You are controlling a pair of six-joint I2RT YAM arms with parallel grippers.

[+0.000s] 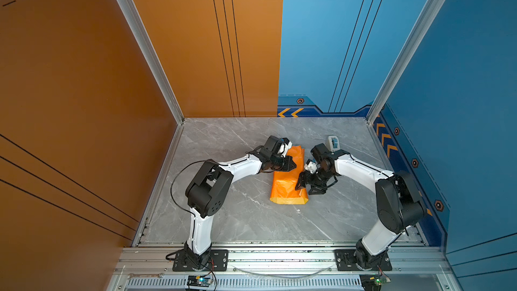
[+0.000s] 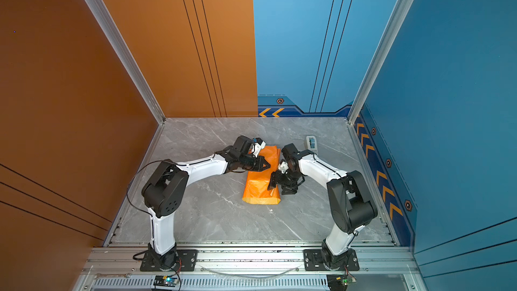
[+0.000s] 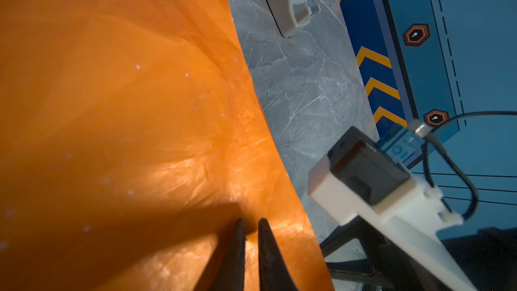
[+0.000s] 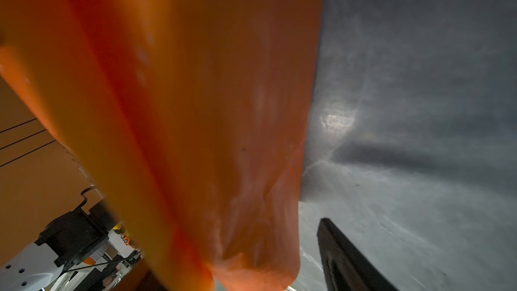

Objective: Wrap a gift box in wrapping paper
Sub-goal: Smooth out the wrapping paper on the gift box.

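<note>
The paper (image 1: 283, 188), orange face out, lies folded into a long creased bundle on the worktop (image 1: 237, 214). The box is out of sight, presumably inside the fold. The left pincer (image 3: 249, 221), narrowed almost to a close, rests its tips on the bundle's top face; whether it nips a crease cannot be told. The right pincer (image 1: 305, 188) stands wide astride the bundle's edge nearest it, with one finger (image 4: 344, 256) over bare stone and the other hidden by the paper. The tape dispenser (image 1: 333, 142) sits behind the right pincer, well apart from the bundle. The fold looks unsecured: should the left tips lift or skid on the glossy sheet, it could spring open. A bite by the right pincer might drag the light bundle, tear the edge, or shake the box out of an open end. The two pincers work near each other and risk a knock.
</note>
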